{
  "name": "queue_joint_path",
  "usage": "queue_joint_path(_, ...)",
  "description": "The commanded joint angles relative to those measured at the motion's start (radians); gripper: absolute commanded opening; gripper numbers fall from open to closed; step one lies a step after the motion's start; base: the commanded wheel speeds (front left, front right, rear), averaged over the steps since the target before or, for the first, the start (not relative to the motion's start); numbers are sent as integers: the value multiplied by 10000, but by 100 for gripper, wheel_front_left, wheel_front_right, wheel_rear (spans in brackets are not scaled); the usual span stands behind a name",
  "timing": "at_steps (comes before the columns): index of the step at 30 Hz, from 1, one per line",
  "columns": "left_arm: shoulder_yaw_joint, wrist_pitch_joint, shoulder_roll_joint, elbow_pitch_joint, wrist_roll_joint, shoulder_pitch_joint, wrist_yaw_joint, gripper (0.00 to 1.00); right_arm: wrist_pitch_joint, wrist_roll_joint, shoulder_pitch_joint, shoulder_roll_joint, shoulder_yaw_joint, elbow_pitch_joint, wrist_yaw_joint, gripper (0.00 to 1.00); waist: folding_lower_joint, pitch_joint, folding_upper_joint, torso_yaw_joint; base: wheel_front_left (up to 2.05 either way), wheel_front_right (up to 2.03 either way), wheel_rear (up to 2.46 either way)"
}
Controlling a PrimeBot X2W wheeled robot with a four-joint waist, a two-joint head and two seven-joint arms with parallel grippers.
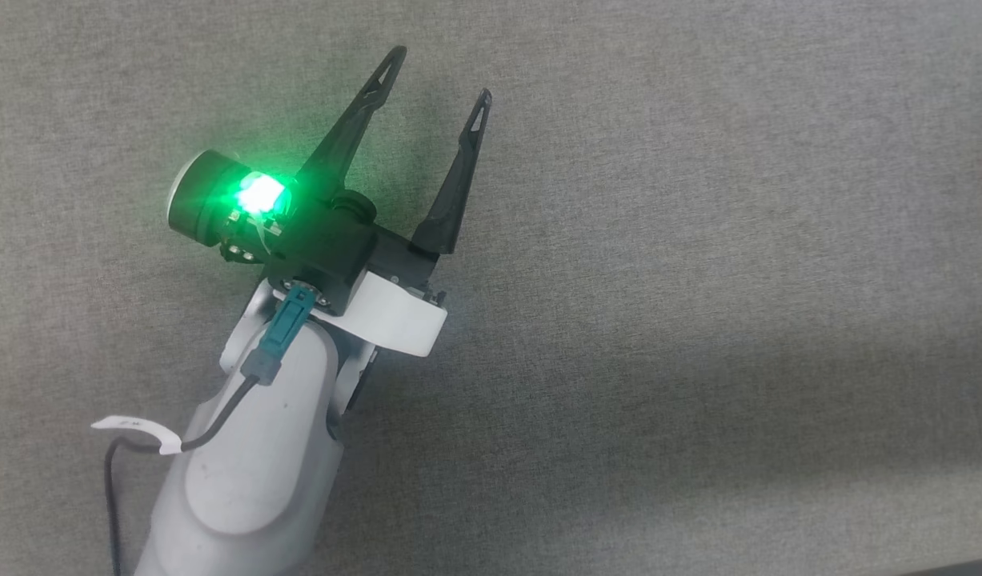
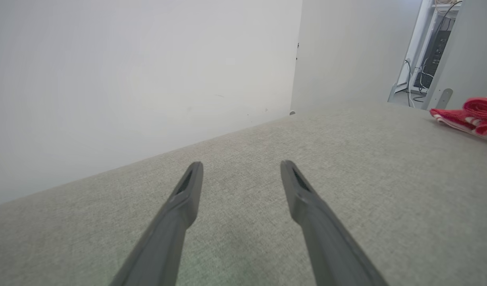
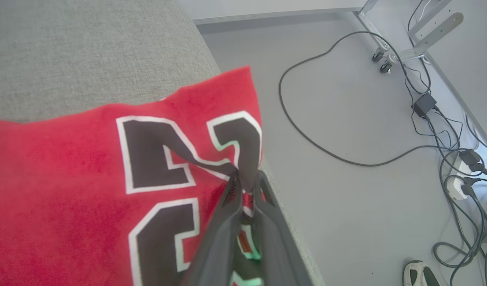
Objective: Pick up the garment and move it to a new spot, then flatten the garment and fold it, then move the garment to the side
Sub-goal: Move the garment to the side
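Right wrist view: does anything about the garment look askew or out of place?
Nothing damaged. The garment is puckered where the right claw pinches it at the dark number, beside the edge of the grey surface; one red corner reaches past that edge, over the floor. The left claw is open.

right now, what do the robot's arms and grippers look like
The left gripper has two long, dark fingers with slotted tips on a black wrist block with a green light. A teal connector feeds a dark cable with a white tag. The forearm is pale grey. The right gripper has dark grey fingers.
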Motion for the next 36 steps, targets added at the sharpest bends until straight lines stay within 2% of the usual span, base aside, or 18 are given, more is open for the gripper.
queue_joint_path(1,-29,-48,65,52,15,-91,65,100,-180,-44,-181,65,101,79,-15,100,0,-42,0,-19,0,0,0)
queue_joint_path(9,1,-48,-13,114,-339,293,154,100,-808,217,-209,-28,635,80,-15,100,0,-649,0,76,0,0,0)
queue_joint_path(18,165,-48,-166,168,-513,1041,373,100,-1336,541,297,-302,1194,-353,-15,100,0,-1622,0,595,0,0,0)
queue_joint_path(28,804,-48,-164,147,-708,2464,641,100,-2115,202,1105,-54,2171,-2060,-15,100,0,-2870,0,1267,0,0,0)
queue_joint_path(36,1395,-48,-92,183,-764,3338,671,100,-2288,-46,1615,276,2423,-3237,-15,100,0,-3512,0,1675,0,0,0)
